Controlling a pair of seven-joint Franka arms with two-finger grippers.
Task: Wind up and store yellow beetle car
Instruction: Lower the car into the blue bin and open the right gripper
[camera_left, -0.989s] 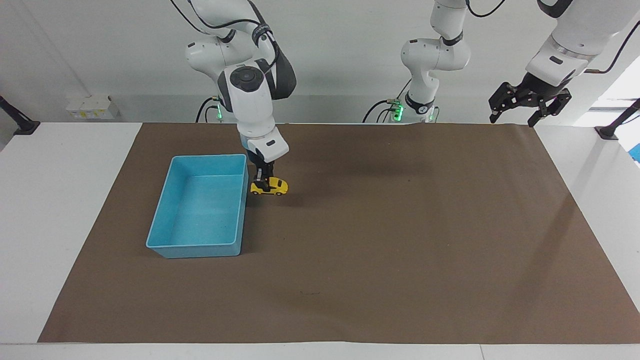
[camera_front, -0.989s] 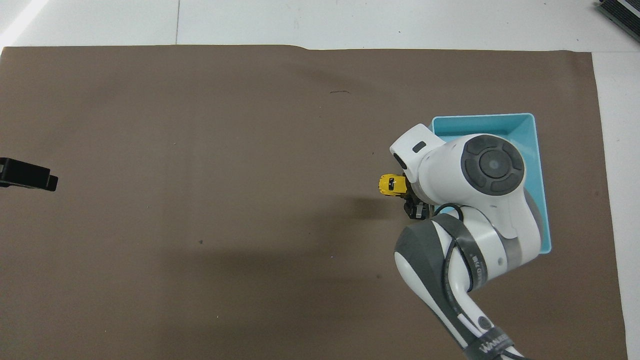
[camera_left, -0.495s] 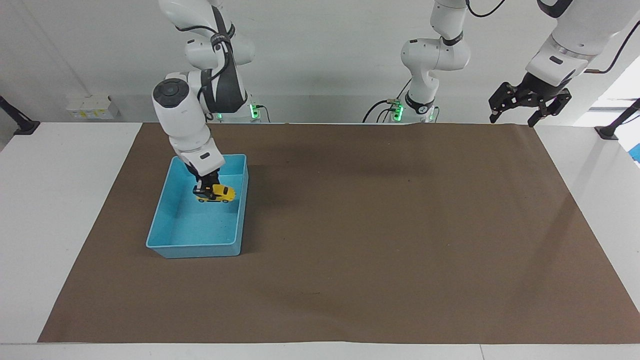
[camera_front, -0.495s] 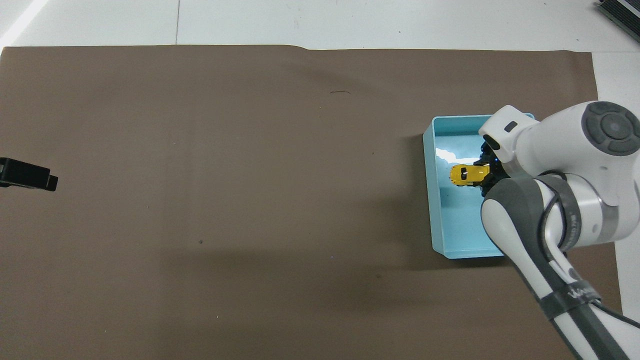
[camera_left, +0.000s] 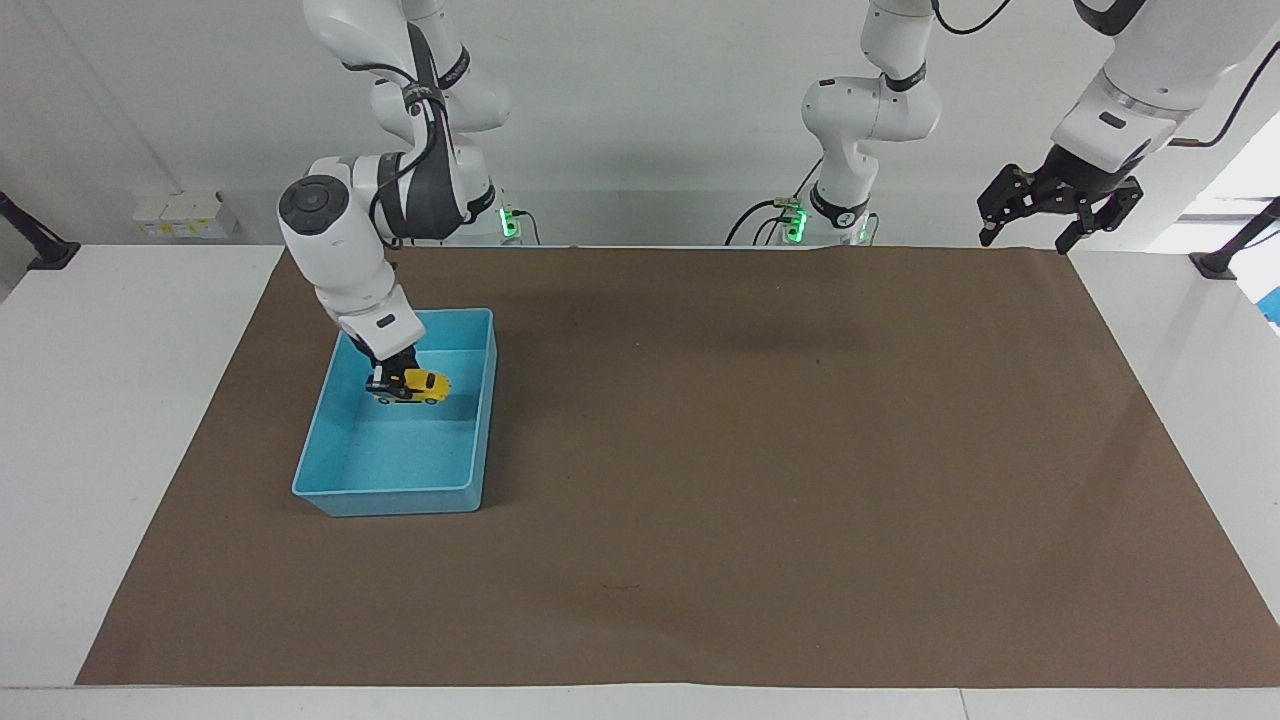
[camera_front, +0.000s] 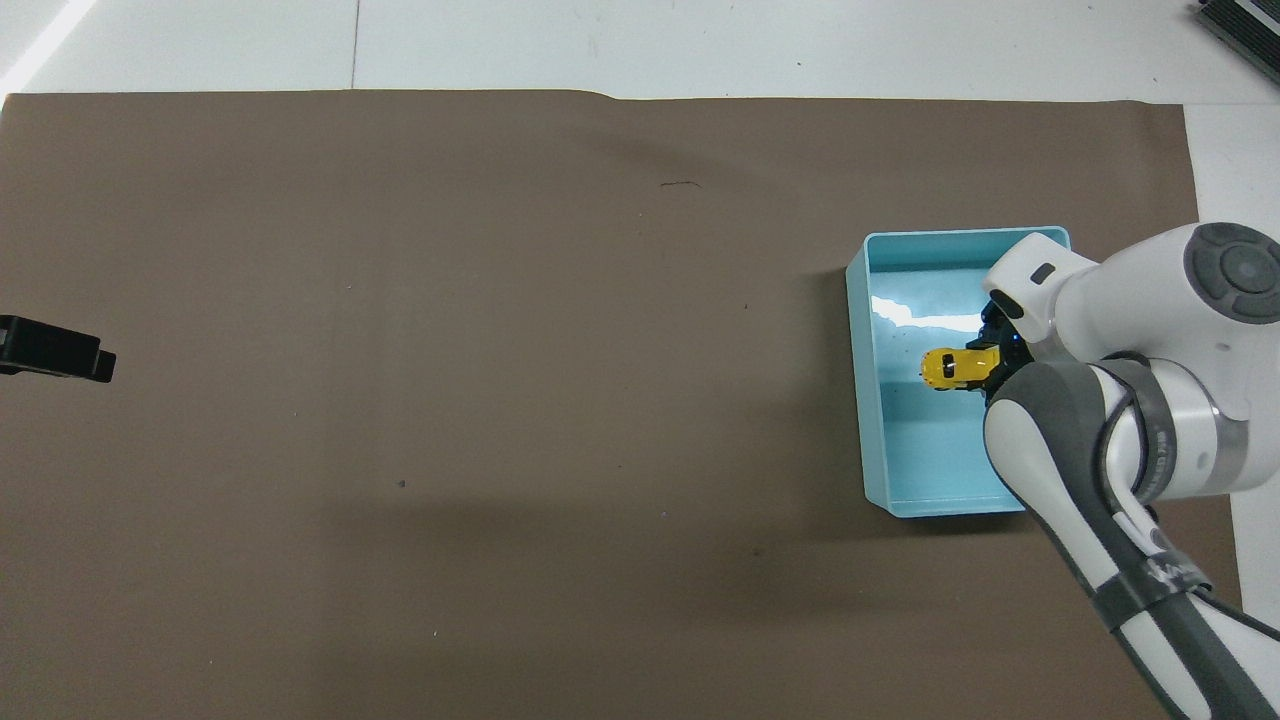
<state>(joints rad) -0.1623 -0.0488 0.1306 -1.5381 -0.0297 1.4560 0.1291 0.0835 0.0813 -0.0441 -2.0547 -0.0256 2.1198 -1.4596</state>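
Observation:
The yellow beetle car (camera_left: 420, 384) is held by my right gripper (camera_left: 388, 381), which is shut on its rear end. The car is inside the blue bin (camera_left: 385, 490), over the part of the bin nearer to the robots. I cannot tell if its wheels touch the bin's floor. In the overhead view the car (camera_front: 950, 368) sticks out from the right gripper (camera_front: 995, 365) inside the bin (camera_front: 862, 400). My left gripper (camera_left: 1028, 238) waits raised and open over the brown mat's corner at the left arm's end; its tip shows in the overhead view (camera_front: 60, 352).
A brown mat (camera_left: 760, 470) covers most of the white table (camera_left: 110, 400). The blue bin stands on it toward the right arm's end.
My right gripper carried the car from the mat beside the bin over the bin's wall and into the bin, then lowered it a little. The left arm has not moved.

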